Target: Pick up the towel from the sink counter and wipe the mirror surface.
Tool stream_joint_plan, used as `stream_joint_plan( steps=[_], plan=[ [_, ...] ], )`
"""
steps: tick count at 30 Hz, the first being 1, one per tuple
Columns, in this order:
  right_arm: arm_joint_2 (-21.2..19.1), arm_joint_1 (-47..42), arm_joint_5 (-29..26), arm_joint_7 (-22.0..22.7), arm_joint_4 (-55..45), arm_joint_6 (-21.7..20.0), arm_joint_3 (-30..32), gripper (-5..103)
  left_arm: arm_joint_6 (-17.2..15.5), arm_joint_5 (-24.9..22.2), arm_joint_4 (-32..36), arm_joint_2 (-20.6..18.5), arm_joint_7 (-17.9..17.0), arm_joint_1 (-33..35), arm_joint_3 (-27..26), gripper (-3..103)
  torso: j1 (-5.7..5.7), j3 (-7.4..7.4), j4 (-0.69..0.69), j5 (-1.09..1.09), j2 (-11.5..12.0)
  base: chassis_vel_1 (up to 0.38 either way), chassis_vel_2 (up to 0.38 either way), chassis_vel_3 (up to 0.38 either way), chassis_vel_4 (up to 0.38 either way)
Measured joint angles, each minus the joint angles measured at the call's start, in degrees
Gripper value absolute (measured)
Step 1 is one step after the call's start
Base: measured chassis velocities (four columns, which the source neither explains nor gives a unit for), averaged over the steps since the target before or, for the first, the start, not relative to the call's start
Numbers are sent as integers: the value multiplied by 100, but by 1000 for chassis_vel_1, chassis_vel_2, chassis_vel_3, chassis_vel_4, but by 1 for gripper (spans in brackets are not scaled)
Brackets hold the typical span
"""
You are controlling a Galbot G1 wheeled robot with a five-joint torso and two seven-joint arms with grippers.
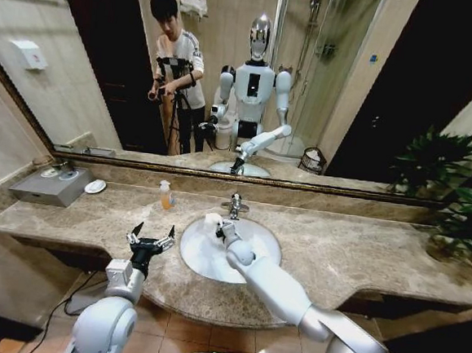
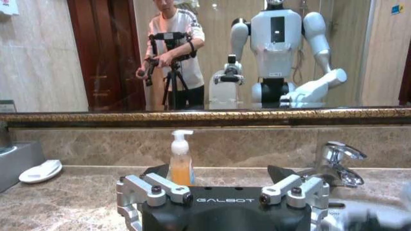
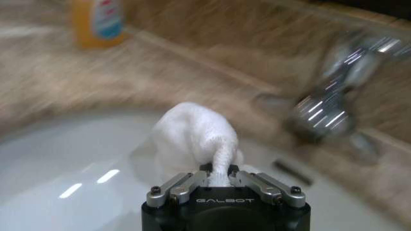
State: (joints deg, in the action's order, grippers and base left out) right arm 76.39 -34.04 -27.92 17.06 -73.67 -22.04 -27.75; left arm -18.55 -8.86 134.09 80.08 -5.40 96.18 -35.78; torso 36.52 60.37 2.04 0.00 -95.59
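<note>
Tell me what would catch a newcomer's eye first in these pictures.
The right pincer is shut on the white towel, over the white basin just in front of the faucet. Above the sink counter, the wide mirror shows the robot's own reflection. The left pincer hangs open over the counter's front edge, left of the basin, with an orange soap bottle behind it.

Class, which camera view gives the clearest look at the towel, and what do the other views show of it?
The right wrist view: the towel sits close up, pinched in the right gripper above the basin. The head view shows it as a small white lump by the faucet. In the left wrist view I cannot make it out.
</note>
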Motion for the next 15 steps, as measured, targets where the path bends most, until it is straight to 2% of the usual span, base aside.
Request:
stream_joint_plan(
  steps=[8,11,14,15],
  plan=[
    [-237,-379,74,-103,-509,-34,-475,8,0,0,0,0,0,0,-1,100,0,0,3,1,0,0,0,0,0],
    [-589,-479,-90,67,-1088,-215,-727,8,0,0,0,-1,0,0,-1,100,0,0,1,0,0,0,0,0,0],
    [-724,-424,-244,34,-1326,-393,-822,8,0,0,0,0,0,0,-1,100,-1,0,0,-1,0,0,0,0,0],
    [-655,-373,-267,18,-1239,-364,-814,8,0,0,0,0,0,0,0,100,0,-1,0,-1,0,0,0,0,0]
  ],
)
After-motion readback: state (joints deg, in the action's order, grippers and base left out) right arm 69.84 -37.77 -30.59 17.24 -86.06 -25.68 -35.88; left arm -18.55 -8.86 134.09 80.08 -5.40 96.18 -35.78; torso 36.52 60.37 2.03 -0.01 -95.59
